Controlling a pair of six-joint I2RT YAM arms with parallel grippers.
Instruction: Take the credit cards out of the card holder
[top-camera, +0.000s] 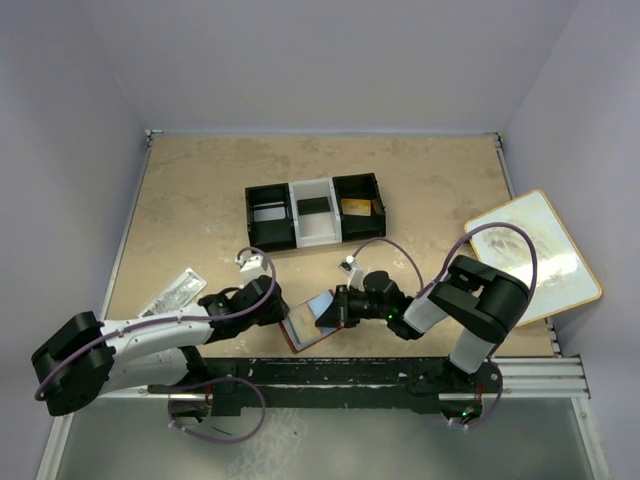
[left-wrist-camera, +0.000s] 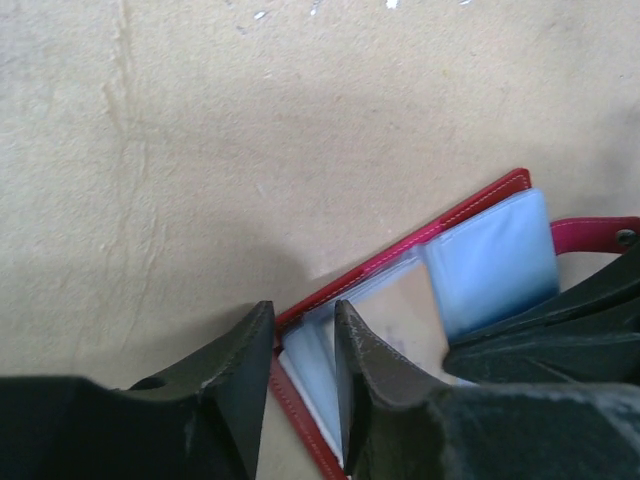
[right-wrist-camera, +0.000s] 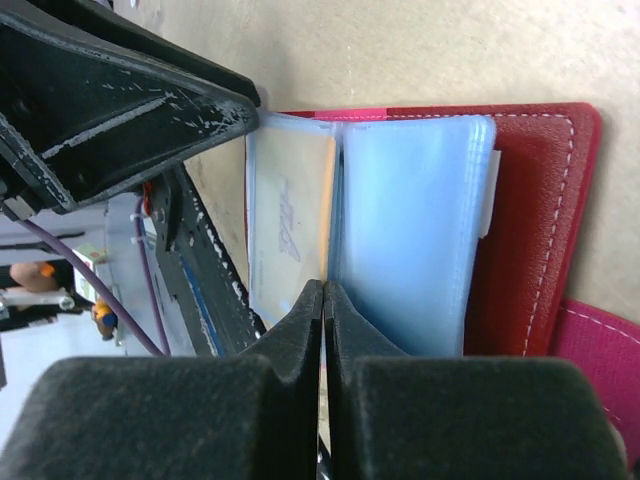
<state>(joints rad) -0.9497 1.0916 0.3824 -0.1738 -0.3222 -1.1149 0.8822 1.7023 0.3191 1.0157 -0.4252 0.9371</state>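
Note:
The red card holder (top-camera: 312, 330) lies open near the table's front edge, between my two grippers. In the left wrist view my left gripper (left-wrist-camera: 303, 320) is part open over a corner of it, one finger outside the red border (left-wrist-camera: 400, 245) and one on the pale blue sleeves. A tan credit card (left-wrist-camera: 410, 320) shows inside a clear sleeve. In the right wrist view my right gripper (right-wrist-camera: 323, 290) is shut, fingertips pressed together at the seam between the tan credit card (right-wrist-camera: 290, 200) and a blue sleeve (right-wrist-camera: 410, 230). Whether a thin edge is pinched there I cannot tell.
A black-and-white three-compartment tray (top-camera: 315, 212) stands behind the arms. A clear crinkly packet (top-camera: 175, 292) lies at the left. A pale board with a wooden rim (top-camera: 530, 255) rests at the right edge. The black mounting rail (top-camera: 350, 375) runs just in front of the card holder.

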